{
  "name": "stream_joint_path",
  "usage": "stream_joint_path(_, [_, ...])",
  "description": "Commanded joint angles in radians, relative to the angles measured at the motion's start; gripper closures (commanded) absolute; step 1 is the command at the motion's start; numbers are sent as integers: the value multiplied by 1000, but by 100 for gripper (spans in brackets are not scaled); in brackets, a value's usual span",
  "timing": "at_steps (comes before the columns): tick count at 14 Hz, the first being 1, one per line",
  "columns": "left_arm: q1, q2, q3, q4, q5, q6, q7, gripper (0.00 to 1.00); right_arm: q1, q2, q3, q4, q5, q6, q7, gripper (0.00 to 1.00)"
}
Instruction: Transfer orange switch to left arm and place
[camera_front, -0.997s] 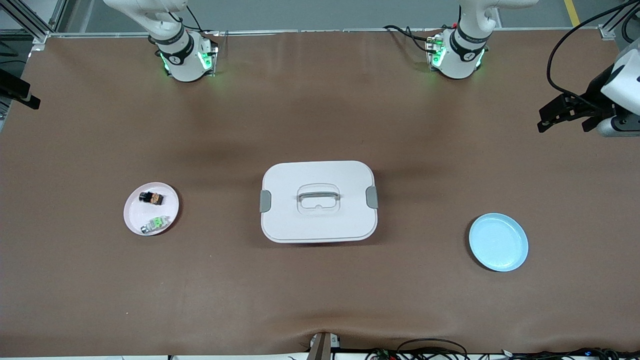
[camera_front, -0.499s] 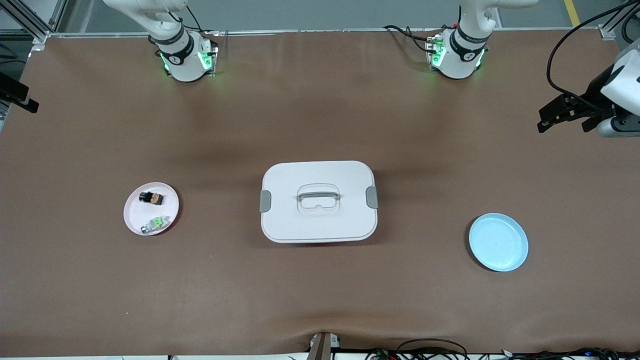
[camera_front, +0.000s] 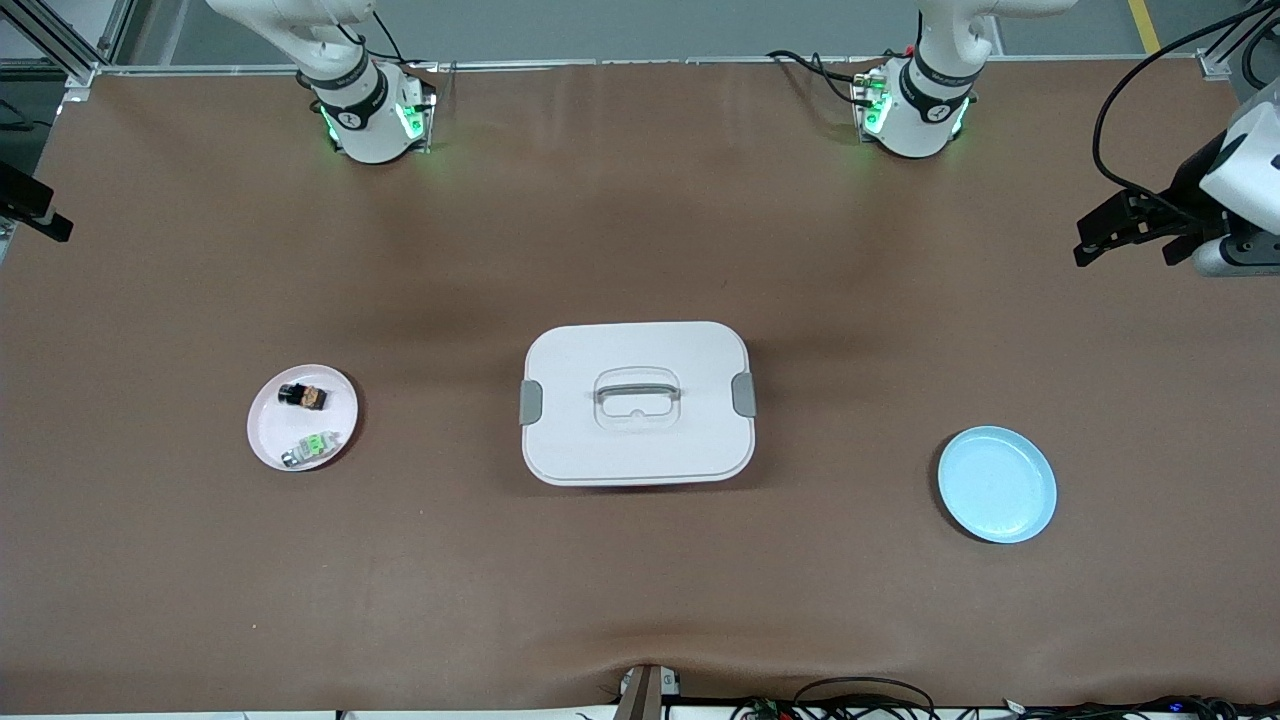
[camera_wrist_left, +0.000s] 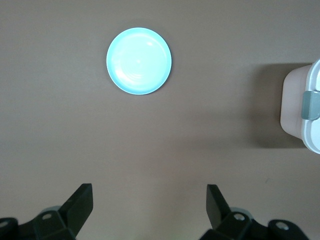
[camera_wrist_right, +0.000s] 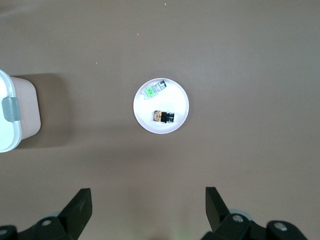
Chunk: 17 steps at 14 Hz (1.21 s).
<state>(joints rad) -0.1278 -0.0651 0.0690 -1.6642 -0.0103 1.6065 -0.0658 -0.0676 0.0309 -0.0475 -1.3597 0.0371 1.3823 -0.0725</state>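
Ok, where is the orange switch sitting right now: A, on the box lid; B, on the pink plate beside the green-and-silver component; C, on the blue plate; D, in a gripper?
B: the orange switch lies on the pink plate beside the green-and-silver component.

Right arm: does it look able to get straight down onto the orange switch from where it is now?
Probably yes. The orange switch lies exposed on the pink plate, with only the green-and-silver component beside it. The right gripper hangs open high above; the box sits well aside.
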Motion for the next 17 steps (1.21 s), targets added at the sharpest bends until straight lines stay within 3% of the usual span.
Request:
stream_joint_path(1, [2, 8, 2, 18, 1, -17, 17, 0, -3, -8, -2, -30, -3, 15, 0, 0])
stream_joint_path(9, [-1, 8, 2, 20, 1, -17, 5, 0, -3, -2, -2, -36, 12, 69, 0, 0])
stream_joint_path(17, [-3, 8, 2, 20, 1, -17, 0, 0, 12, 110, -2, -29, 12, 73, -23, 0])
